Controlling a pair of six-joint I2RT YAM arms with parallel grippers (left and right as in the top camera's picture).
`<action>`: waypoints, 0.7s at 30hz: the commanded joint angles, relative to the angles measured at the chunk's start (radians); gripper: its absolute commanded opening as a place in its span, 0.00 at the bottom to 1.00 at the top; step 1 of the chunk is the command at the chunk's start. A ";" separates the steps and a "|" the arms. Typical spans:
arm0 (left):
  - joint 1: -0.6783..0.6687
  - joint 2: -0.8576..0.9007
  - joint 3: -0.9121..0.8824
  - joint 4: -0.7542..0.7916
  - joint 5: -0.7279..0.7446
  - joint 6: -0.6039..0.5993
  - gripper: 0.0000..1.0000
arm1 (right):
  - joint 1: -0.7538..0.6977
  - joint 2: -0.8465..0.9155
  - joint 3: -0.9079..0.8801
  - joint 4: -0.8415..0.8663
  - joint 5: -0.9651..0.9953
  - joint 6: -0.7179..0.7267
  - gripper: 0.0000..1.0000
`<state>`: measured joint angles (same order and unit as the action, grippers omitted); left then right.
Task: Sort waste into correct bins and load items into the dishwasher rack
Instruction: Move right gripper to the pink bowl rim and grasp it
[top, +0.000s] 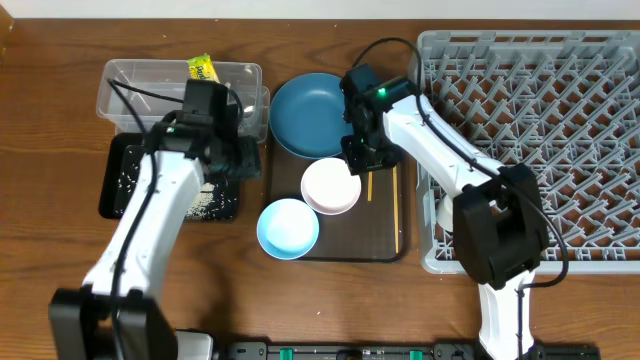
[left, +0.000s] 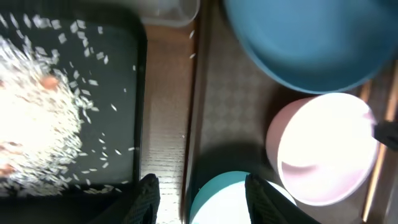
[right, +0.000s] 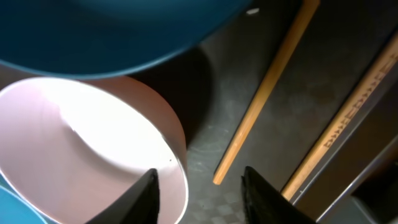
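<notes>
Overhead first: the dark brown rectangular serving tray (top: 380, 245) has the large dark blue plate (top: 308, 113) on its back-left corner and the round white bowl (top: 331, 186) mid-tray. The light blue bowl (top: 288, 228) overhangs its front-left edge, and two thin wooden chopsticks (top: 396, 215) lie along its right side. The right gripper (top: 362, 155) hangs over the tray just behind the white bowl. The left gripper (top: 240, 160) is just off the tray's left edge.

Left wrist: fingers (left: 147, 199) apart, gripping nothing. The tray's left edge runs between them, with the light blue bowl under the right-hand one. Loose white rice scraps (left: 37, 106) sit in the shallow black tray (left: 140, 93) left of the serving tray.

Right wrist: fingers (right: 144, 193) apart too, not pinching. The white bowl's rim sits just inside one finger, with bare tray and a chopstick's end in the rest of the gap.
</notes>
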<state>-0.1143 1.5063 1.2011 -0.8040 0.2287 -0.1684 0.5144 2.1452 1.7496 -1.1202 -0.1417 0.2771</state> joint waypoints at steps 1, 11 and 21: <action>0.000 -0.105 0.040 0.002 -0.018 0.076 0.48 | 0.023 0.004 -0.022 0.022 0.003 -0.005 0.36; 0.000 -0.250 0.040 0.001 -0.103 0.075 0.53 | 0.027 0.004 -0.092 0.068 0.003 -0.004 0.13; 0.000 -0.246 0.040 -0.003 -0.114 0.075 0.80 | 0.003 -0.080 -0.040 -0.035 0.003 0.005 0.01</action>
<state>-0.1143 1.2594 1.2224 -0.8047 0.1299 -0.1001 0.5278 2.1395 1.6733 -1.1301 -0.1417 0.2810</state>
